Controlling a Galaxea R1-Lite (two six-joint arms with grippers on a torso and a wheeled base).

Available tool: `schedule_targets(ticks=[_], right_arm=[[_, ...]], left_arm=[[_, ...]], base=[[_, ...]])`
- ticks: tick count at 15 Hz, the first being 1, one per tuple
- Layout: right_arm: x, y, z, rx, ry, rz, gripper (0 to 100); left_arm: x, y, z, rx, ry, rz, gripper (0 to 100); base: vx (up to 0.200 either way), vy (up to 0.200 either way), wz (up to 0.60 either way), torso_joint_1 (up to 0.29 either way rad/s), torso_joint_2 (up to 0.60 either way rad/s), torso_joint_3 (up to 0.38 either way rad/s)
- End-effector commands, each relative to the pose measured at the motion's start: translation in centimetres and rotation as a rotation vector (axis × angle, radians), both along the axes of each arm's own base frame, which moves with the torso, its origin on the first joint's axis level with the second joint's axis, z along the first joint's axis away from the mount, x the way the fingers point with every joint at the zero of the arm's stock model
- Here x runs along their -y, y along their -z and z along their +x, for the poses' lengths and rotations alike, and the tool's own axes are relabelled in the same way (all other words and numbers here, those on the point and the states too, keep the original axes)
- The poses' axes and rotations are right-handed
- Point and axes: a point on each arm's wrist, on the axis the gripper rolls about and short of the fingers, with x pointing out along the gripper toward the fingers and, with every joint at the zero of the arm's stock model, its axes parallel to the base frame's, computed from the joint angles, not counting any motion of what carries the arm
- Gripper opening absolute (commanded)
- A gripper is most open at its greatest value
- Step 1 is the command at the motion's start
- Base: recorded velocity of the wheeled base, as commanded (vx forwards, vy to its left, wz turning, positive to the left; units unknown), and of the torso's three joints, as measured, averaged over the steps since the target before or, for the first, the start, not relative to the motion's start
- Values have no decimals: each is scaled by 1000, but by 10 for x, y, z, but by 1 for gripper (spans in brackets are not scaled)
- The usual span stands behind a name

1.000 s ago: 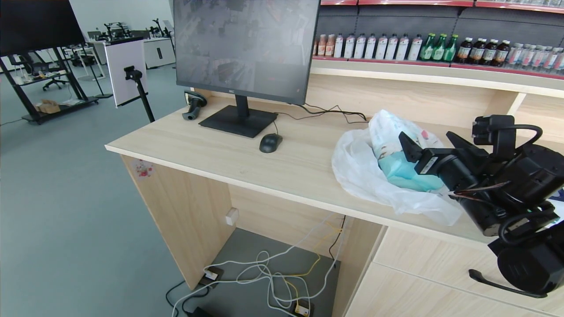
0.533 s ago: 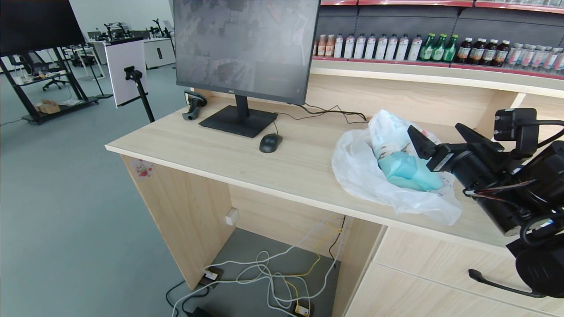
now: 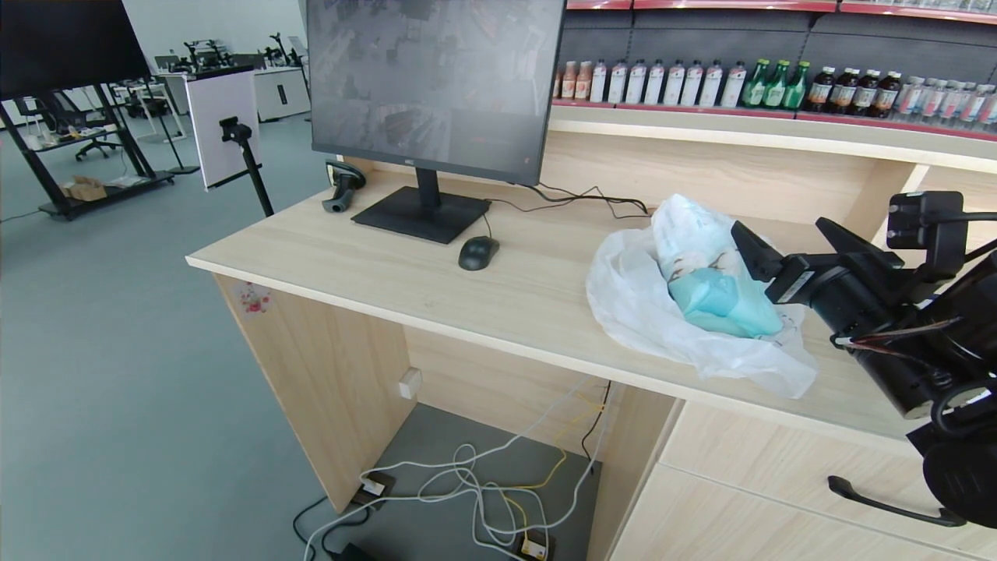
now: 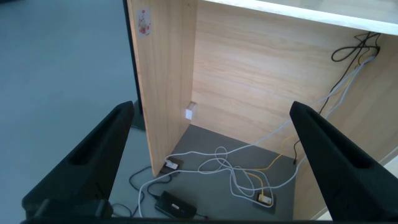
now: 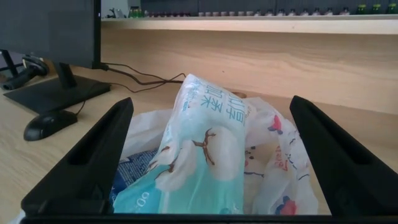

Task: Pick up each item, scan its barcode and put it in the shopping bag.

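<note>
One crumpled white plastic shopping bag (image 3: 635, 312) is lying on the pale wooden worktop (image 3: 436, 288), its lower fold reaching the front edge. Bare wood is stretching from the bag to one black mouse (image 3: 477, 252). One white-and-teal soft pack (image 3: 720, 300) is resting inside the bag; whether more are lying under it cannot be told. The right pincer (image 3: 779, 230) is hanging released and empty just beside the bag's mouth, facing the pack. The left pincer (image 4: 211, 106), also released, is hanging well apart from the bag, below the worktop's level.
</note>
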Motion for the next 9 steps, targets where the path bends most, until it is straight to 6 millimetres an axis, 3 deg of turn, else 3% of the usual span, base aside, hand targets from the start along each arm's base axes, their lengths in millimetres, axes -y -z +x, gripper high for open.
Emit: schedule_targets(ticks=[1, 3, 7, 9], right_arm=[[0, 3, -2, -13, 0, -2, 100], [4, 0, -1, -3, 8, 4, 100], [6, 2, -1, -9, -24, 9, 100], [5, 2, -2, -8, -22, -1, 100]], left_arm=[[0, 0, 0, 0, 0, 0, 100], [0, 0, 0, 0, 0, 0, 100], [0, 0, 0, -1, 0, -2, 100], [0, 0, 0, -1, 0, -3, 100]], base=[[0, 0, 0, 0, 0, 0], [0, 0, 0, 0, 0, 0], [0, 0, -600, -1, 2, 5], [0, -200, -600, 7, 5, 5]])
